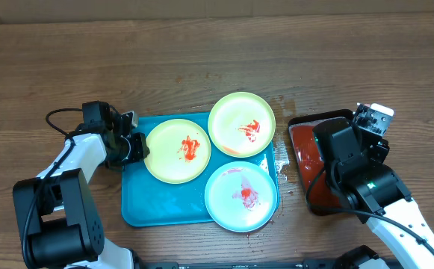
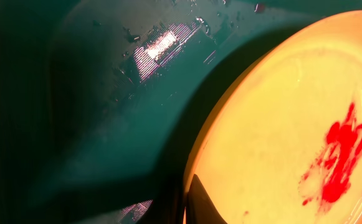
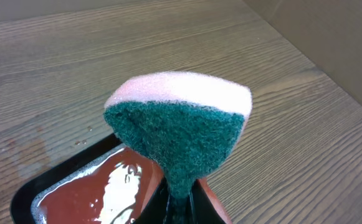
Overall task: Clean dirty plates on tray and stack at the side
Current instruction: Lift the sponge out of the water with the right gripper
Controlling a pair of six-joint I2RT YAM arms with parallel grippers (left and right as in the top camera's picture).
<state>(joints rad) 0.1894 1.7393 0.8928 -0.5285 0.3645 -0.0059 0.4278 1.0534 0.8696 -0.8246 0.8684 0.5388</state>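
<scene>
We see the turquoise tray [image 1: 163, 203] lying on the brown wood-grain surface [image 1: 67, 67], left of the middle, with all three plates on it. The yellow-green plate [image 1: 177, 150] sits in the far left part of the tray and has a bright red smear at its centre. In the left wrist view the smear reads as a ragged streak with small specks around it on a glossy face. The pale green plate [image 1: 241, 124] is at the far right corner, overhanging the far rim. It carries a smaller red-orange smear and meets the yellow-green plate edge to edge. The pale blue plate [image 1: 240, 196], whitish in the middle with a red blot, is at the near right corner, and its edge passes over the tray's rim.

The left tool [image 1: 138, 146] is pressed together on the left rim of the yellow-green plate, and one dark finger [image 2: 200, 202] shows against that edge. The right tool [image 3: 181, 208] pinches a sponge [image 3: 181, 130] by its lower end, the green scouring face toward us and the pale pink foam on top. It hangs over the black tray [image 1: 297, 119] to the right of the turquoise one, where a red pad [image 3: 137, 183] glistens wet.
</scene>
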